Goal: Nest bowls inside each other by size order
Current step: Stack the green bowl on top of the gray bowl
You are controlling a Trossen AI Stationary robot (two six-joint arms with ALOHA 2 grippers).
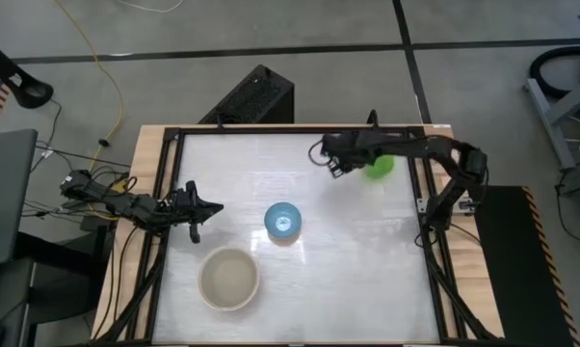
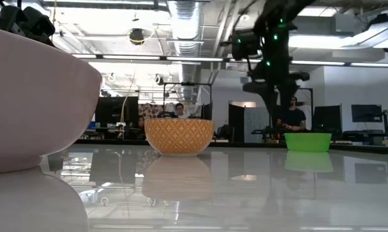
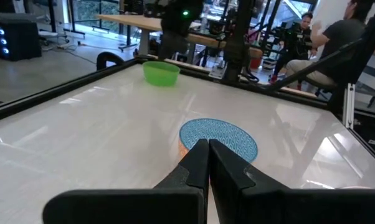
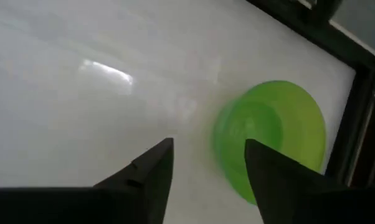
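A: Reading left to right, we see the left gripper (image 1: 196, 214) waiting at the table's left edge, fingers pressed together on nothing, with the cream-white bowl (image 1: 229, 279) just in front of it. Then the light blue bowl (image 1: 283, 221) at centre (its outside looks orange-patterned).

B: And at far right?

A: The green bowl (image 4: 271, 138), near the back right corner, mouth up, axis vertical. The right gripper (image 4: 206, 165) hovers just beside it, fingers spread, holding nothing.

B: How will it handle?

A: We judge it light, stiff, slippery plastic; we would pinch the rim, one finger inside, one outside.
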